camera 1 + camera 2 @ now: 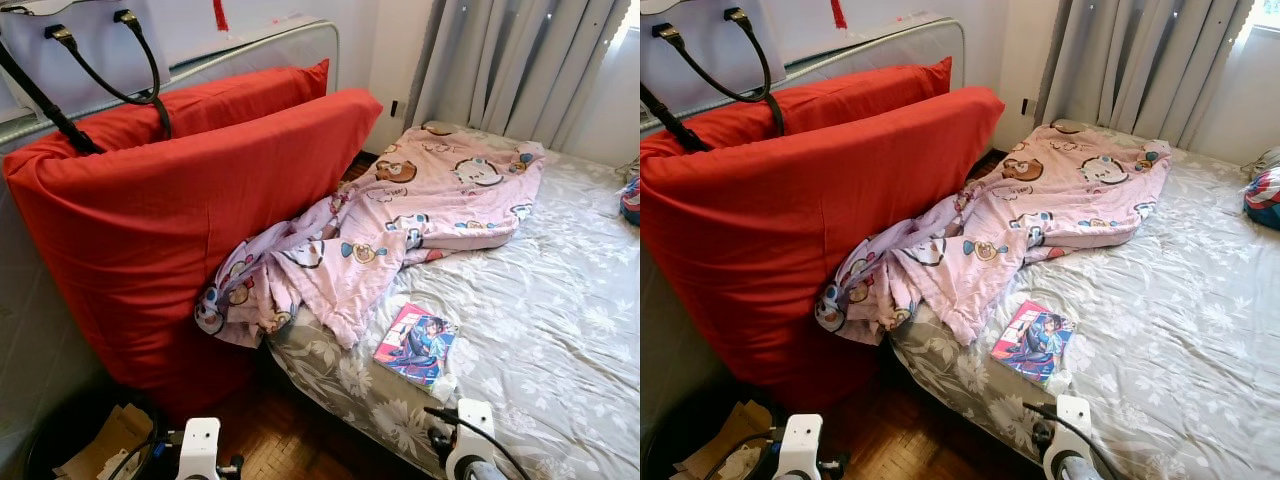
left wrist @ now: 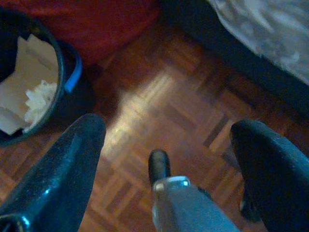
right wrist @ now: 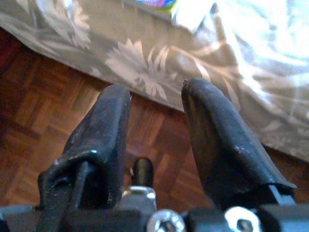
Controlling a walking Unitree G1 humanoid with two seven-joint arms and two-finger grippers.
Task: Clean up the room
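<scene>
Room: pink blanket (image 1: 400, 225) crumpled on bed (image 1: 560, 300), comic book (image 1: 415, 343) at its 5 o'clock; bin (image 2: 29, 82) partly cut off. Left hand (image 2: 164, 145) wide open, empty, above parquet floor (image 2: 164, 96). Right hand (image 3: 157, 121) partly open, empty, by the bed edge.

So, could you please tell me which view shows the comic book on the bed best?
The left eye view: the comic book lies whole, cover up, near the bed's edge. The right eye view shows the same. The right wrist view catches just a colourful corner above the bedsheet.
</scene>
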